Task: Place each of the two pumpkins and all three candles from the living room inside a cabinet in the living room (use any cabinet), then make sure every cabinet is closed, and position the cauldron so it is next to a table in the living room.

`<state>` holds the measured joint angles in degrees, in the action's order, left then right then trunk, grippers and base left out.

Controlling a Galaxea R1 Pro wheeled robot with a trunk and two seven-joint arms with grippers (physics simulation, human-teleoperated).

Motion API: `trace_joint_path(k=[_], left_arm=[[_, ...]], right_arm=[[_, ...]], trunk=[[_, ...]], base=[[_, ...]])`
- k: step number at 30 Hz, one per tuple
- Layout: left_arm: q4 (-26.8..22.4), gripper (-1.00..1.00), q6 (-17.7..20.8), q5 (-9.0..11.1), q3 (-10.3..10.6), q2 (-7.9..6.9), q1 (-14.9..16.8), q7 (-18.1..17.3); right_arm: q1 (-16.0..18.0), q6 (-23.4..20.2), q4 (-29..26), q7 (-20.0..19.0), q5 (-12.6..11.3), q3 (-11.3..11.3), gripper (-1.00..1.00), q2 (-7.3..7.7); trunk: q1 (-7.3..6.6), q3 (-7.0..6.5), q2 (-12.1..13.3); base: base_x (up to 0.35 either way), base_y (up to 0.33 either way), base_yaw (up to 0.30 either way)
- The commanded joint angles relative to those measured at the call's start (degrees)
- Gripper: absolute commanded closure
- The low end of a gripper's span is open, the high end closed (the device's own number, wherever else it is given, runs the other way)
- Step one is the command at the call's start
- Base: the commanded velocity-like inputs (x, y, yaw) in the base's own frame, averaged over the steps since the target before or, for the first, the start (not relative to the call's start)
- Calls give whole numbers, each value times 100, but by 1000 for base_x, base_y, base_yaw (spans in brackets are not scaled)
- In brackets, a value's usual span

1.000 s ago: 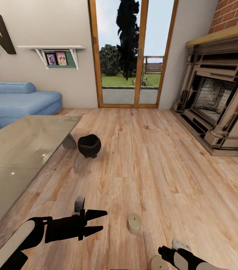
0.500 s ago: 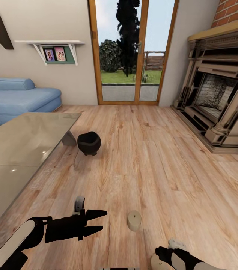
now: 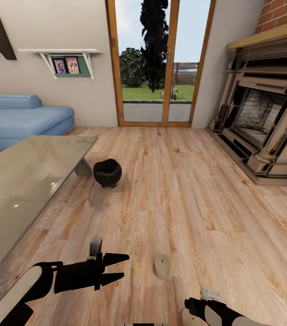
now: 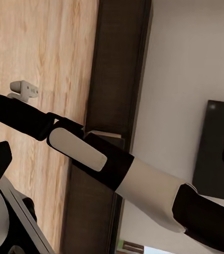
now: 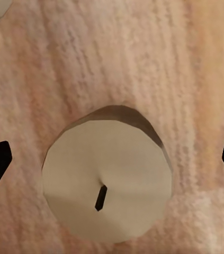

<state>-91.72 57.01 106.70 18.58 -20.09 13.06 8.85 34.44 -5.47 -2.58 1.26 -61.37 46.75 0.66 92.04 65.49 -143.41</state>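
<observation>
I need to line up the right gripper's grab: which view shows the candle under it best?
The right wrist view: the candle is seen from straight above, wick visible, centred between the open fingertips. The head view shows a sliver of it beside the right gripper; another candle stands apart.

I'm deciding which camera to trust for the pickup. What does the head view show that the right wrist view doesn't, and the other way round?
Head view: the black cauldron on the floor beside the glass table, the sofa, the fireplace, and the open left hand. Right wrist view: a candle from straight above, wick visible, centred between the spread fingers of the right hand. Shared: the wood floor, and probably that candle, a pale patch at the head view's bottom edge.
</observation>
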Motion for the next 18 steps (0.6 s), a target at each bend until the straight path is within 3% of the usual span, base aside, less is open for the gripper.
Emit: trace_joint_path(k=[1, 5, 12, 18], left_arm=[[-4, -100, 6, 61, 5, -3, 4, 55], [-6, -100, 11, 86, 5, -12, 4, 55], [-17, -100, 17, 556, 29, -66, 4, 53], [-65, -100, 20, 626, 31, -73, 4, 47]], right_arm=[[1, -30, -14, 11, -42, 47, -100, 4], [1, -40, -14, 2, -42, 53, -100, -15], [1, -47, -9, -93, 68, 52, -100, -55], [1, -50, -6, -112, 133, 52, -100, -57]], trunk=[[-1, 5, -2], [-1, 5, -2], [-1, 5, -2], [1, 27, -3]], base=[[0, 0, 0], [0, 0, 0], [0, 0, 0], [0, 0, 0]])
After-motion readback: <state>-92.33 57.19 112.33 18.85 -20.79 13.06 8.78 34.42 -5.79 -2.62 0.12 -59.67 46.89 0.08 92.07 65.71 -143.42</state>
